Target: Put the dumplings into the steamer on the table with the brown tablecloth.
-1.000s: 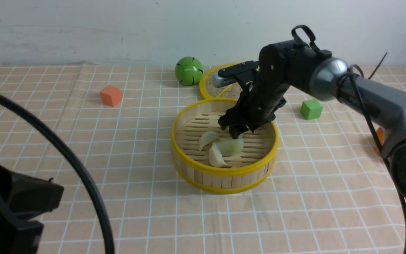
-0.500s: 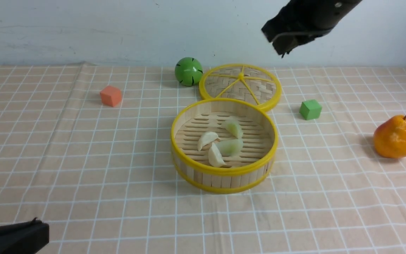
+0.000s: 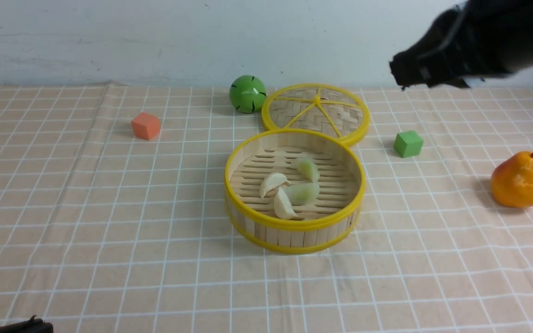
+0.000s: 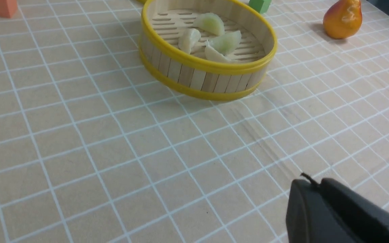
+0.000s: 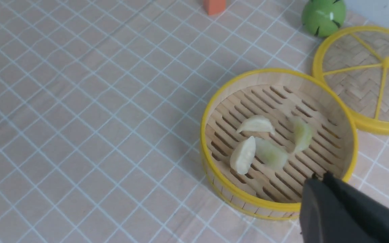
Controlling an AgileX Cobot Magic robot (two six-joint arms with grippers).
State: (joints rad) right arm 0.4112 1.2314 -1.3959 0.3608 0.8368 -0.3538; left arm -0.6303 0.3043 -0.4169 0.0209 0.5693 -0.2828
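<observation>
Inside steamer (image 3: 296, 235): four dumplings (image 3: 302, 193); pear (image 3: 519, 179) outside right wrist view.

In the front view we've got our R gripper (image 3: 407, 69) in the upper right of the frame, dark, jaws shut, tips pointing down and toward frame centre. The R arm (image 3: 516, 32) behind it runs out past the top and right edges, so most of it's cut off. Our L gripper (image 3: 21, 327) is just a dark sliver in the bottom left corner, w/ a small dark bit poking up from its tip; the rest of the L arm is out of frame. In the L wrist view we see only our dark L fingers (image 4: 329, 202), lower right of that frame. Same in the R wrist view: dark R fingers (image 5: 336, 206), lower right, together at the tips, nothing held.
</observation>
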